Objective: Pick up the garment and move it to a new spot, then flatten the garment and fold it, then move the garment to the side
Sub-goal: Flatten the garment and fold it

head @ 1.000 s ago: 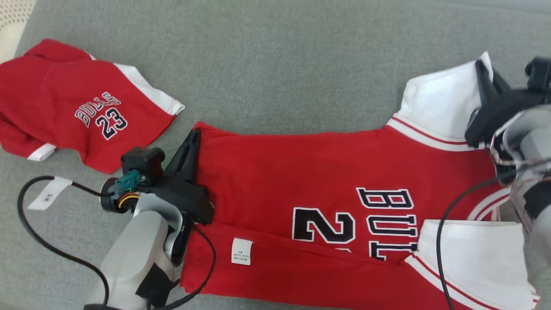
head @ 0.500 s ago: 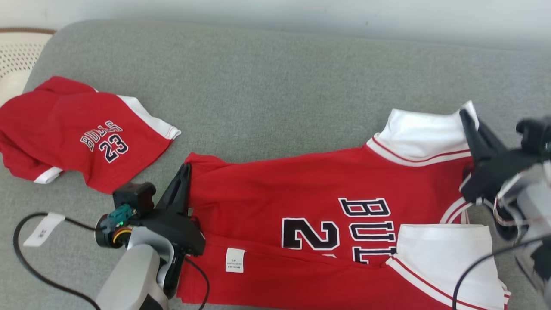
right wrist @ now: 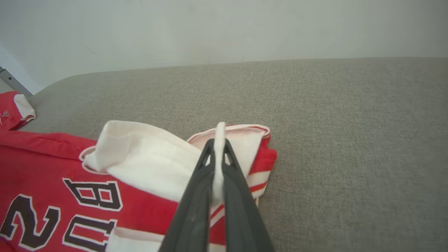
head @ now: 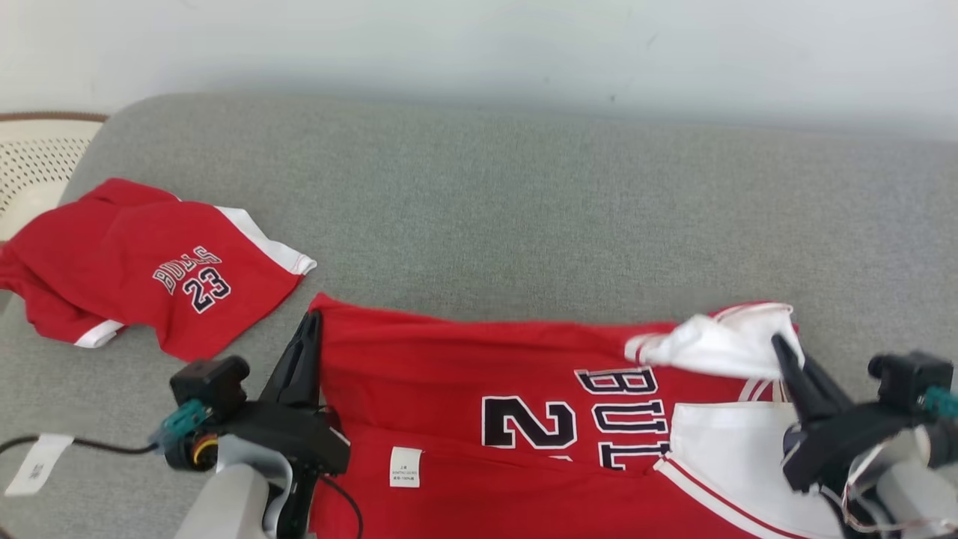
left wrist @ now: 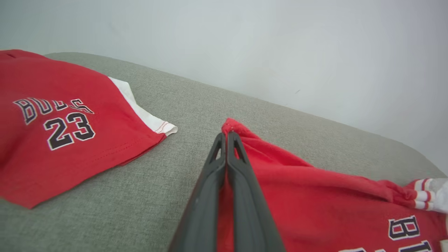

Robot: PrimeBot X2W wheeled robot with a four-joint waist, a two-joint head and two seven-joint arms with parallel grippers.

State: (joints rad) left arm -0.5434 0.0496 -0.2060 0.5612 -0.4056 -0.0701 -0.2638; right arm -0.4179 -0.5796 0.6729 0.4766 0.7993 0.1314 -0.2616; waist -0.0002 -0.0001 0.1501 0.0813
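On the grey sofa [head: 479,209], the red garment [head: 449,359] has had its far white sleeve [head: 711,346] lifted and drawn back over the lettering since a moment ago. Flattening looks done to me. The fold is midway, and setting it aside remains. The left hand [head: 309,320] is clamped on the hem corner and the right hand [head: 780,346] on that sleeve.
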